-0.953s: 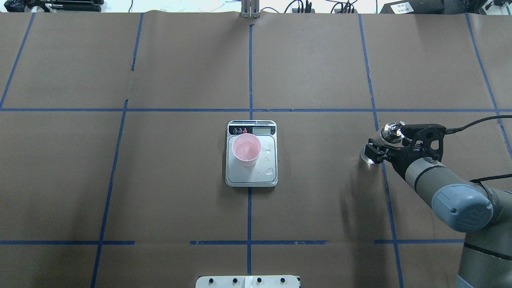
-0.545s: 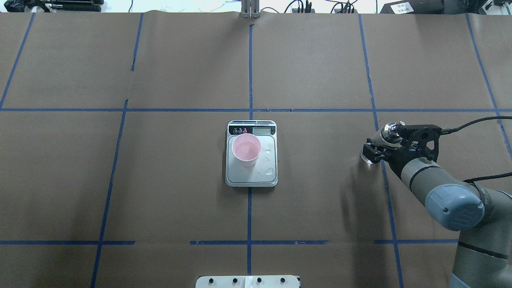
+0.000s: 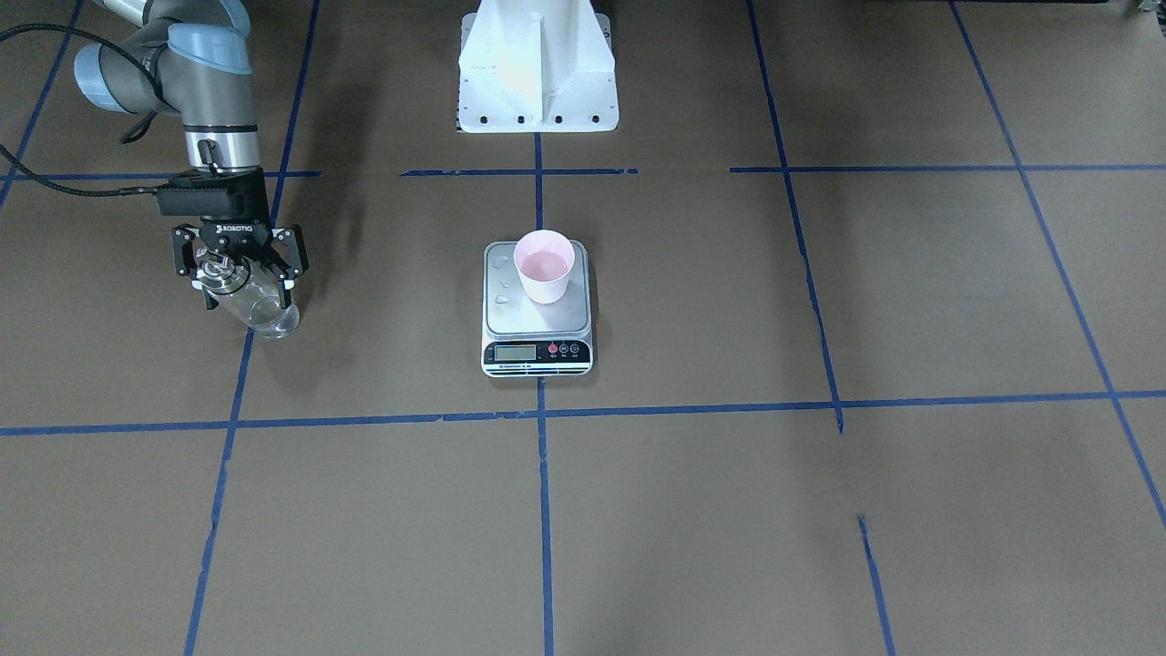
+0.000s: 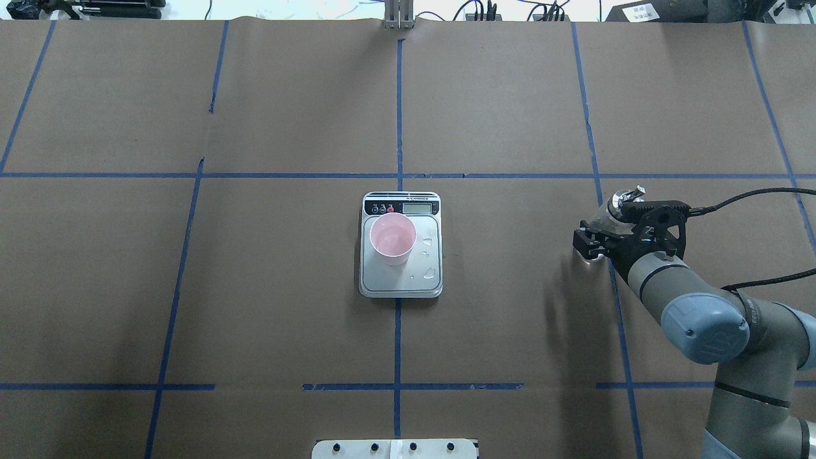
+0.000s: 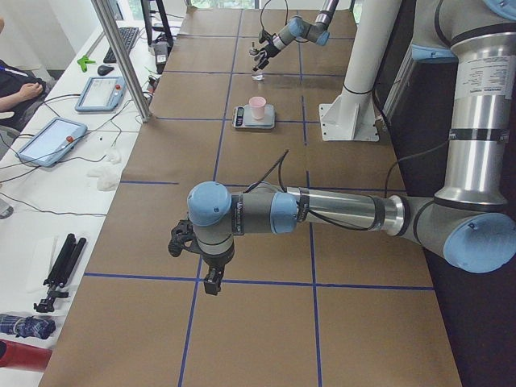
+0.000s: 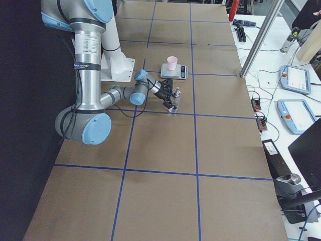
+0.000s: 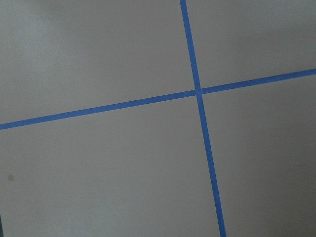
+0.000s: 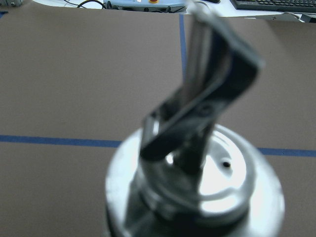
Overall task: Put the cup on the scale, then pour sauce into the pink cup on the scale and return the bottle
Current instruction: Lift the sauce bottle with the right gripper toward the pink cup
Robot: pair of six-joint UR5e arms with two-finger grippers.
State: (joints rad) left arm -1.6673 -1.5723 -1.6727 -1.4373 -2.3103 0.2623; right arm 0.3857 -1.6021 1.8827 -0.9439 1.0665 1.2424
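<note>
The pink cup [image 4: 393, 237] stands on the back left of the scale [image 4: 382, 280], near its display; both also show in the front view, cup [image 3: 544, 264] on scale [image 3: 537, 319]. My right gripper [image 4: 598, 234] is closing on the clear bottle, whose silver cap [image 4: 622, 200] sticks up behind the fingers. In the front view the bottle [image 3: 262, 312] is roughly upright, base at or just above the paper on a blue tape line. The cap [image 8: 197, 187] fills the right wrist view. My left gripper [image 5: 193, 260] hangs high over the table's left end; it is open.
Clear droplets [image 4: 430, 273] lie on the scale's platform right of the cup. The white robot base [image 3: 537, 64] stands in front of the scale. Blue tape lines [image 7: 197, 91] grid the brown paper. Operators' tablets and cables [image 5: 48, 141] lie beyond the far edge.
My right arm has moved slightly down around the bottle. The cup and scale have not moved.
</note>
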